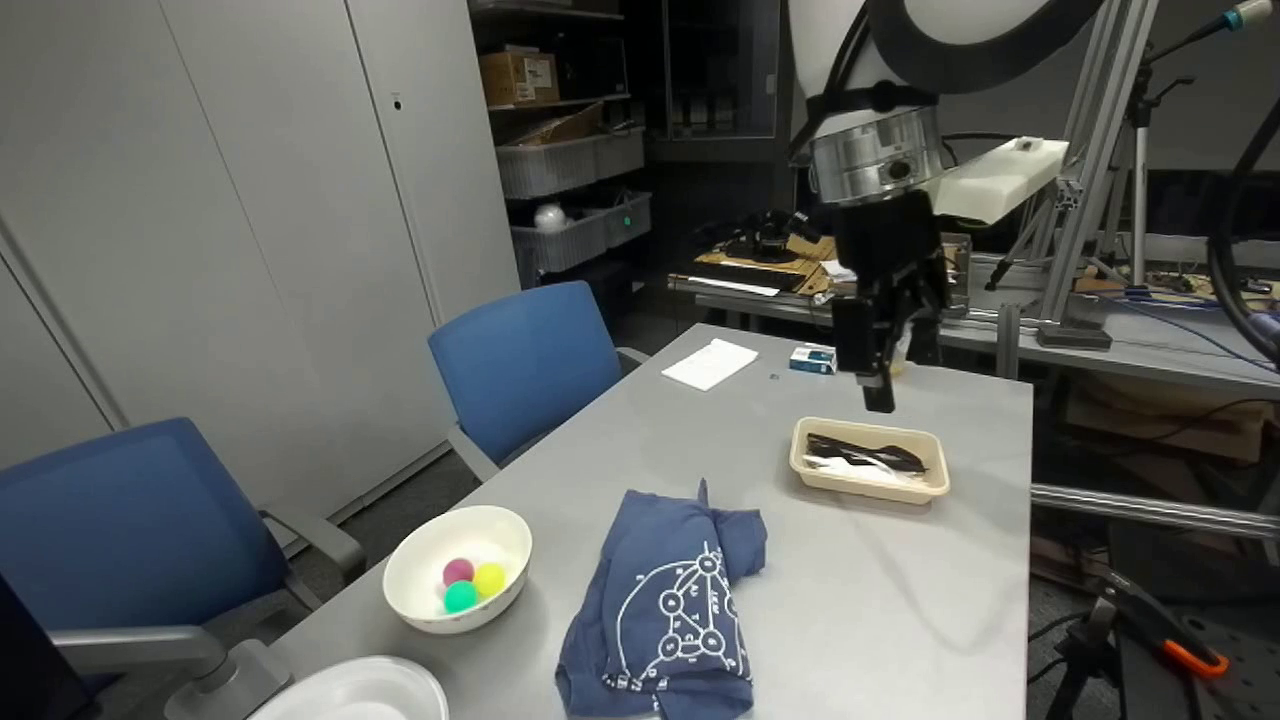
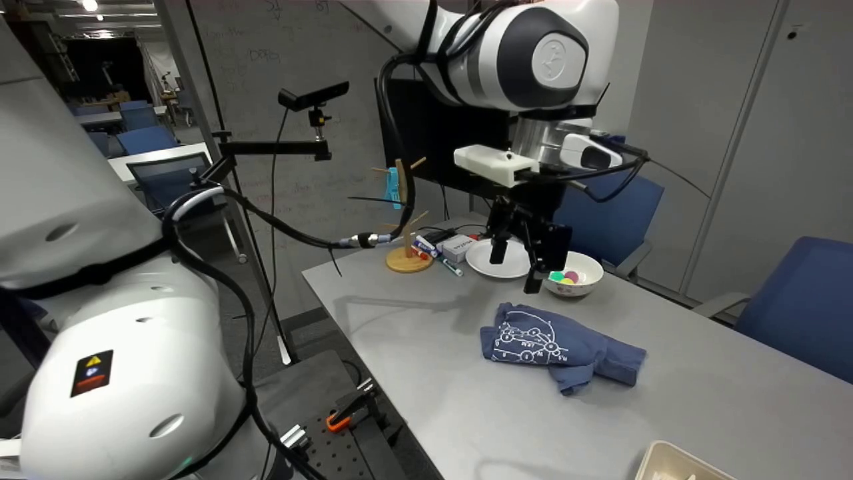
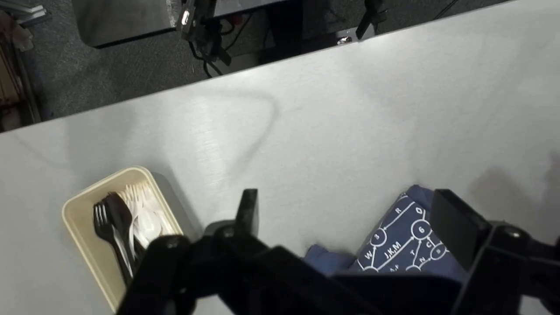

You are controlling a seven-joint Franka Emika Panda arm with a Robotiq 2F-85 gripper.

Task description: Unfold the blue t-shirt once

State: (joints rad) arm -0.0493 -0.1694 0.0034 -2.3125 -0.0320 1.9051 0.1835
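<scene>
The blue t-shirt (image 1: pixel 650 590) lies folded and rumpled on the grey table, with its white line-drawing print facing up. It shows in both exterior views, also here (image 2: pixel 566 343), with a sleeve sticking out at one end. In the wrist view the t-shirt (image 3: pixel 400 245) is partly hidden behind the gripper's right finger and body. My gripper (image 3: pixel 348 214) is open, with its fingers wide apart and nothing between them. It hangs above the table and apart from the t-shirt, and shows in both exterior views (image 1: pixel 902 378) (image 2: pixel 516 270).
A beige container (image 1: pixel 870 489) with black and white cutlery stands near the t-shirt. A white bowl (image 1: pixel 415 600) with coloured balls and a white plate (image 2: pixel 483 267) stand on the other side. A wooden stand (image 2: pixel 408 261), markers and a small box (image 2: pixel 458 248) are farther off. Blue chairs (image 1: pixel 530 365) line one edge.
</scene>
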